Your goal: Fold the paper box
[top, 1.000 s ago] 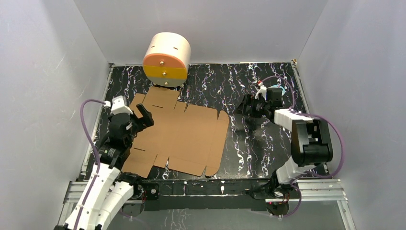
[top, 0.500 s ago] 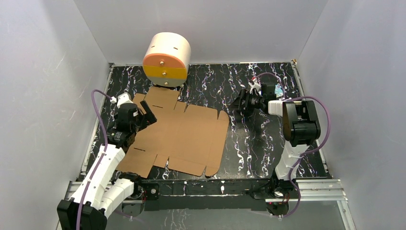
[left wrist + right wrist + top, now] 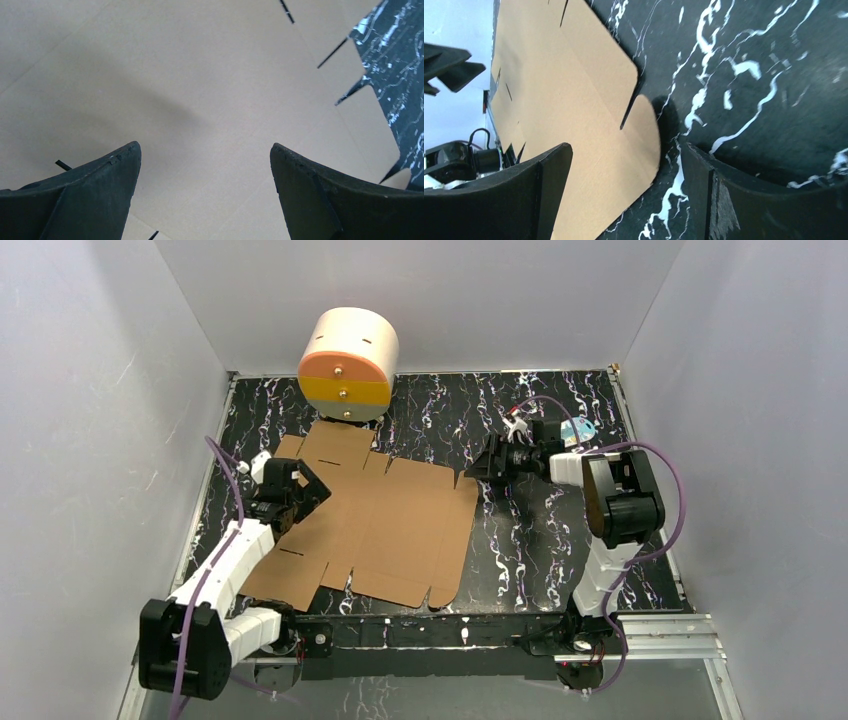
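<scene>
Cardboard across the left half: paper box (image 3: pixel 375 525) lying as a flat, unfolded die-cut sheet on the black, white-veined table (image 3: pixel 545 550), flaps and slots all spread out, none raised. Round cream drum (image 3: pixel 348 362) with orange and yellow drawers standing at the far edge, its base meeting the sheet's far flap in the top view and crowding that side; touching or only just beside, not to be told. Left gripper (image 3: pixel 298 485) poised over the sheet's far left part, jaws spread wide and empty, bare cardboard and a few thin slits beneath in the wrist view; contact with the sheet not to be judged. Right gripper (image 3: pixel 490 462) low over the table just beside the sheet's far right corner, pointed toward it, jaws apart and gripping no part of it. From the right wrist, a rounded flap corner and a narrow slit framed between the two dark fingers (image 3: pixel 524 200), marbled surface on the other side. Purple cable (image 3: pixel 222 470) looping off the left arm, near the left wall (image 3: pixel 90 440). Small light-blue item (image 3: pixel 578 429) behind the right wrist, too small to name.
</scene>
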Robot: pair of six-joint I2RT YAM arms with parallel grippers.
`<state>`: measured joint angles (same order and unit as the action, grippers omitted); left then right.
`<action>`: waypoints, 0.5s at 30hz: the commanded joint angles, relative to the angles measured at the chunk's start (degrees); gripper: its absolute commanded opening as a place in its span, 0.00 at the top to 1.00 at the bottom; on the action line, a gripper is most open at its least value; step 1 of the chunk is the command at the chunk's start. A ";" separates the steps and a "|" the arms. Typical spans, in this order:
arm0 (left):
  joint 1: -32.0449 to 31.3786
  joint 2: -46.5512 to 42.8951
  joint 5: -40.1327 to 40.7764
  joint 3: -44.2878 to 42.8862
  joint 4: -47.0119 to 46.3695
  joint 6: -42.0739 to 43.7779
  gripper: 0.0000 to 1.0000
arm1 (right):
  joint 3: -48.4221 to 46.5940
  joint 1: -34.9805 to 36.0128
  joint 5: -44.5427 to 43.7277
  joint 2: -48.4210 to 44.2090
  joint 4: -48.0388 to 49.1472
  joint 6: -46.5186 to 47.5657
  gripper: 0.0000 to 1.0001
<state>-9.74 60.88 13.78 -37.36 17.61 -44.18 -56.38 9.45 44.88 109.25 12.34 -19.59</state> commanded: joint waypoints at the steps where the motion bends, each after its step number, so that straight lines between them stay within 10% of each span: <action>1: 1.33 2.73 0.05 1.67 -3.82 -4.63 0.02 | 3.18 1.41 -1.15 -3.07 -3.34 0.22 0.11; 15: 1.56 10.82 0.03 4.53 -7.35 -7.48 0.02 | 4.68 7.06 -10.38 -9.48 -6.76 4.12 0.11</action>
<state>-8.45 71.37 13.06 -33.17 11.53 -50.46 -50.00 16.32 40.18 101.56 7.73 -18.00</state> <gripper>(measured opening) 0.983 0.893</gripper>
